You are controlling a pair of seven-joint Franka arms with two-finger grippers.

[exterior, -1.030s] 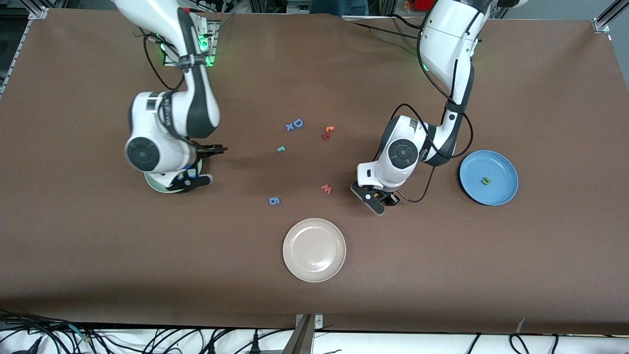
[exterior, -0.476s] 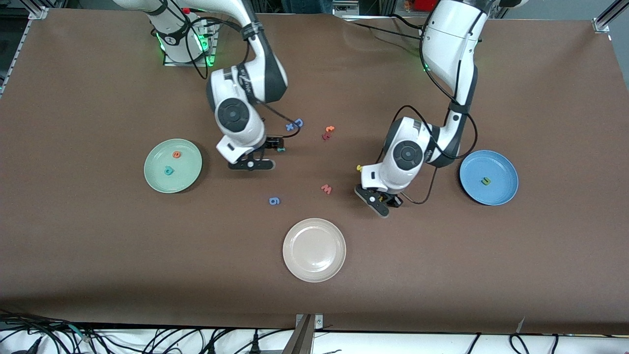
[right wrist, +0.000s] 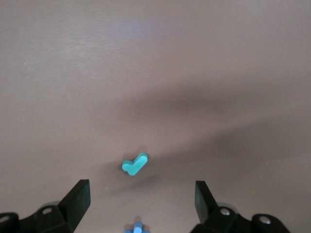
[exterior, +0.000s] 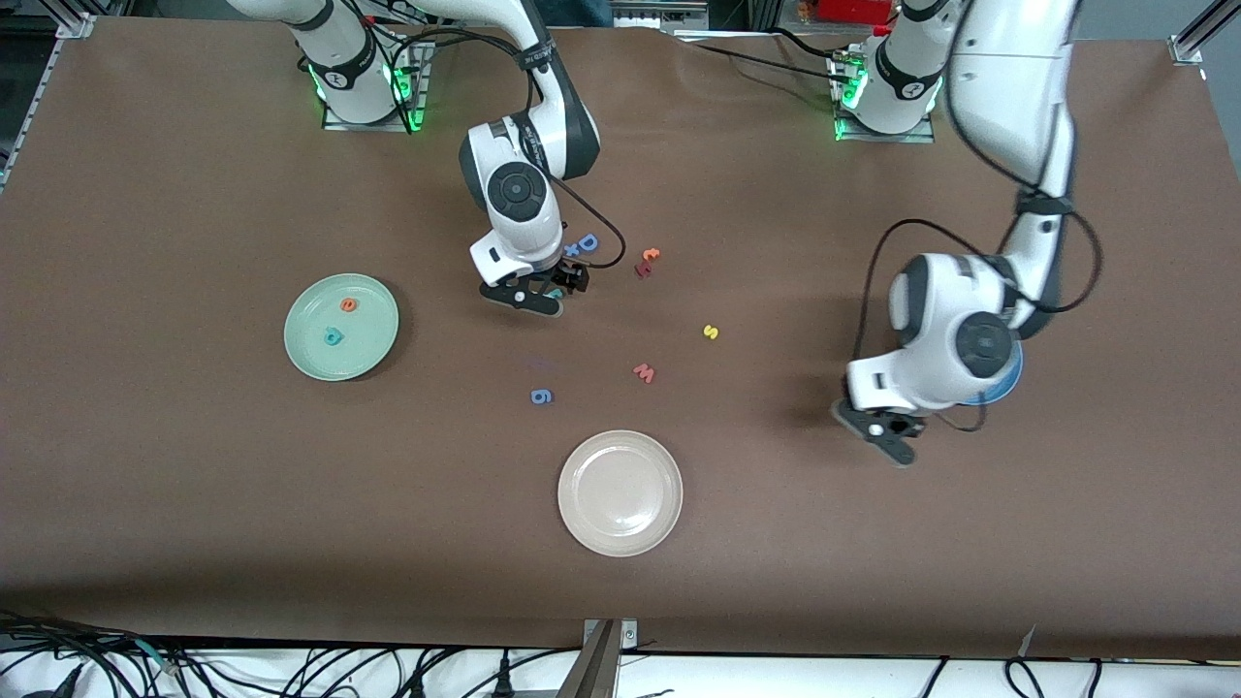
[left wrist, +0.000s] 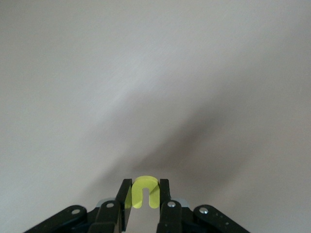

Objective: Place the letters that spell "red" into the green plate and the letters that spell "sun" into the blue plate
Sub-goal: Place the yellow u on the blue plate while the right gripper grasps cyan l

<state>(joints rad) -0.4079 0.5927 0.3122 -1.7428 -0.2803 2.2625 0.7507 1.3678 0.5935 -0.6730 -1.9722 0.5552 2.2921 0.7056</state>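
Note:
My left gripper [exterior: 887, 436] hangs over the table beside the blue plate [exterior: 1015, 373], which the left hand mostly covers. It is shut on the yellow u [left wrist: 145, 193], pinched between both fingers of the left gripper [left wrist: 145, 183]. My right gripper [exterior: 543, 296] is low over the teal r [right wrist: 134, 164]. In the right wrist view the right gripper [right wrist: 142, 187] is open, with the r just ahead of its fingertips and untouched. The green plate [exterior: 373, 349] holds the orange e [exterior: 348, 304] and the teal d [exterior: 333, 336]. The yellow s [exterior: 711, 332] lies on the table mid-way between the arms.
A beige-white plate [exterior: 620, 492] sits nearest the front camera. A red w [exterior: 645, 372] and a blue 6 [exterior: 542, 396] lie loose near it. A blue D [exterior: 588, 242], a blue x [right wrist: 137, 227] and an orange t [exterior: 650, 256] lie close to the right gripper.
The left arm has swung from beside the red w to the blue plate with the u, uncovering the yellow s. The right arm moved from the green plate to over the teal r.

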